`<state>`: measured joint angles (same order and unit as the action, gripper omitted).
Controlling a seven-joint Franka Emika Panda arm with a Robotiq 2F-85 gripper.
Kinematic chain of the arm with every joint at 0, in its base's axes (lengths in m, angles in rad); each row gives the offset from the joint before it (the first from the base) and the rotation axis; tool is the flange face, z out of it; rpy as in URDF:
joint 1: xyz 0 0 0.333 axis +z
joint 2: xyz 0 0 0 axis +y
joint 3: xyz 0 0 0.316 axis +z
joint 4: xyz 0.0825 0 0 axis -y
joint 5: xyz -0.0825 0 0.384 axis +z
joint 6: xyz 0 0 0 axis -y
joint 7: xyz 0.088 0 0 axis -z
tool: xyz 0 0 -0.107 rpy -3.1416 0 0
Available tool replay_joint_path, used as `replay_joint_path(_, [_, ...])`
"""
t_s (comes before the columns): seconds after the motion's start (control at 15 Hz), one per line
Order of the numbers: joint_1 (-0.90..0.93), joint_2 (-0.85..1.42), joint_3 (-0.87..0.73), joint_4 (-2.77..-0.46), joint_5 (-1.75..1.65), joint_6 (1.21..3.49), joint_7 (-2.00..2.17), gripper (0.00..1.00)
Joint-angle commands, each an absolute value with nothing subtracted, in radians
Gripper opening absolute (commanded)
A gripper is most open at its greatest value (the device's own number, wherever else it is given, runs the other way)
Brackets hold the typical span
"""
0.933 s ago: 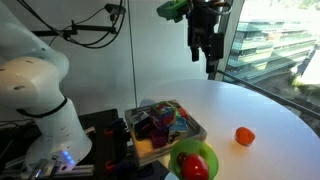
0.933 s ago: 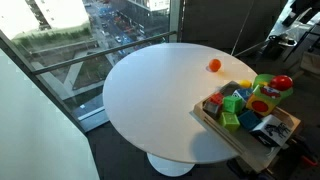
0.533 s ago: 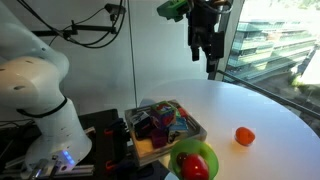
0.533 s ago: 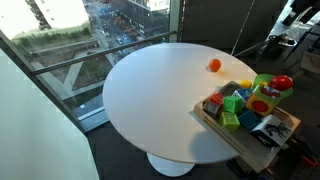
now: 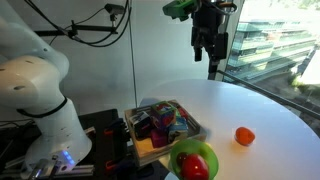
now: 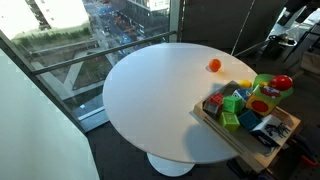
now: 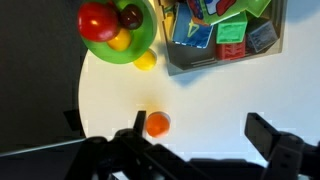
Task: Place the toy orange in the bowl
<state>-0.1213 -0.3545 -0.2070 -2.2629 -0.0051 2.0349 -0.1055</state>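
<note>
The toy orange [image 5: 244, 136] lies alone on the round white table [image 5: 260, 110]; it also shows in the other exterior view [image 6: 214, 65] and in the wrist view [image 7: 157, 124]. The lime-green bowl [image 5: 207, 154] stands at the table edge beside the tray, holding a dark red round item; it shows in the wrist view [image 7: 142, 42] too. My gripper [image 5: 211, 55] hangs high above the table, open and empty. In the wrist view the gripper [image 7: 200, 132] has its fingers wide apart, the orange next to the left finger far below.
A wooden tray [image 5: 165, 124] of multicoloured toys sits at the table edge next to the bowl, also in the wrist view [image 7: 222, 35]. A small yellow toy [image 7: 146, 62] lies beside the bowl. A glass wall with windows stands behind the table.
My gripper has shifted slightly sideways high above the table. The orange, bowl and tray have not moved.
</note>
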Motion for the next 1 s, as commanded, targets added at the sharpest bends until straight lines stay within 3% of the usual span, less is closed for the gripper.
replay_joint_path(0.0, [-0.125, -0.263, -0.194, -2.141, 0.027, 1.955, -0.074, 1.0])
replay_joint_path(0.93, [-0.128, 0.076, -0.156, -1.781, 0.061, 1.784, -0.056, 1.0])
